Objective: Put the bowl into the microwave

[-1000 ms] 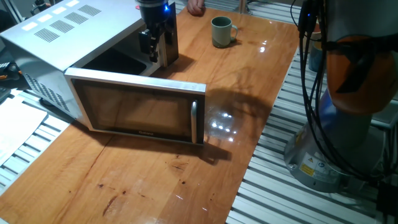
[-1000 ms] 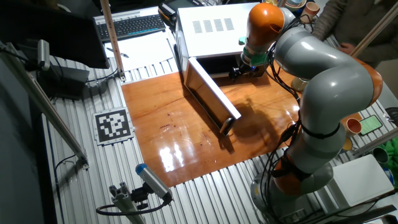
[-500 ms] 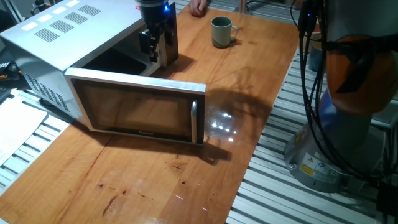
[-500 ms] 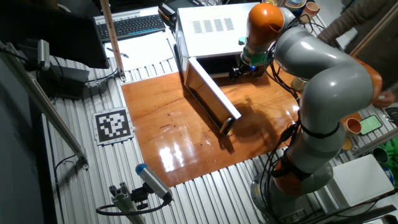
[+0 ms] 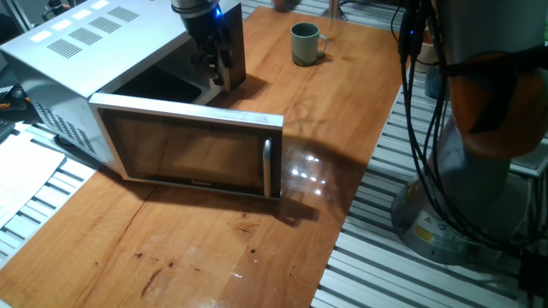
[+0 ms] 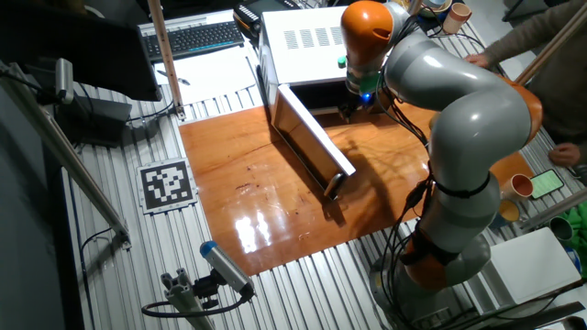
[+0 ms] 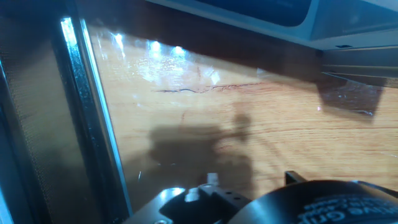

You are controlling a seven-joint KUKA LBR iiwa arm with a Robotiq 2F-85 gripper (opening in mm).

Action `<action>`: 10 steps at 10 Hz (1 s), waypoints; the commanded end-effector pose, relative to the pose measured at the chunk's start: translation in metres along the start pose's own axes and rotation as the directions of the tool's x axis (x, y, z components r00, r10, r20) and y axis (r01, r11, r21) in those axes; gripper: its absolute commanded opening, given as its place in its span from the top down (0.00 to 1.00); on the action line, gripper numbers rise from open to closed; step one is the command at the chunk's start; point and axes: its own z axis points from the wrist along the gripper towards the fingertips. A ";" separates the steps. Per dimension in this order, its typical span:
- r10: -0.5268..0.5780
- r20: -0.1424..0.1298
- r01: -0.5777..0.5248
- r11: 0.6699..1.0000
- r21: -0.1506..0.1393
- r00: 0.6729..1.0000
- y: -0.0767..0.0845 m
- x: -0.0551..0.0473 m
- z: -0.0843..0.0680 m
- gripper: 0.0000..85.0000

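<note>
**Grey-green mug waiting at the far edge, arm hanging by the open oven**

Wooden tabletop (image 5: 257, 248), glossy and orange-brown, is carrying one microwave and one mug. The large boxy silver-white microwave (image 5: 77, 43) with vent slots on top is sitting at the left, and its dark glass door (image 5: 188, 154) with the silver frame and vertical silver handle (image 5: 267, 168) is standing swung wide open, out across the table. The small grey-green ceramic bowl (image 5: 304, 43), really a cup with one side handle, is standing upright near the far edge of the table, well apart from the oven and to the right of it.

One grey and orange robot arm (image 6: 459, 119) is arching over the table from its base at the right. Its dark gripper (image 5: 214, 62), with a blue light glowing on it, is hanging just in front of the open cavity, between the oven body and the mug. It is holding nothing that I can see, and I cannot tell how far apart the jaws are standing.

The open door is blocking the near side of the cavity. In the hand view the door's frame (image 7: 87, 112) is running down the left, with bare wood beyond.

Off the table, one black keyboard (image 6: 193, 38) and one black-and-white square marker (image 6: 166, 185) are lying on the slatted metal bench. Someone's sleeved arm (image 6: 541, 37) is reaching in at the top right.
</note>
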 end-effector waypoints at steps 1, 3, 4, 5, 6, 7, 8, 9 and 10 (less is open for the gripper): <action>-0.002 0.001 0.002 1.000 0.000 1.000 0.000 0.000 0.000 1.00; -0.002 0.001 0.002 1.000 0.000 1.000 0.000 0.000 0.000 1.00; -0.002 0.001 0.002 1.000 0.000 1.000 0.000 0.000 0.000 1.00; -0.002 0.003 0.002 1.000 -0.001 1.000 0.000 0.000 0.000 1.00; -0.002 0.003 0.002 1.000 -0.001 1.000 0.000 0.000 0.000 1.00; -0.002 0.003 0.002 1.000 -0.001 1.000 0.000 0.000 0.000 1.00; -0.002 0.003 0.002 1.000 -0.001 1.000 0.000 0.000 0.000 1.00; -0.014 0.003 0.014 1.000 -0.001 1.000 0.000 0.000 0.000 1.00; -0.016 0.002 0.016 1.000 -0.001 1.000 0.000 0.000 0.000 1.00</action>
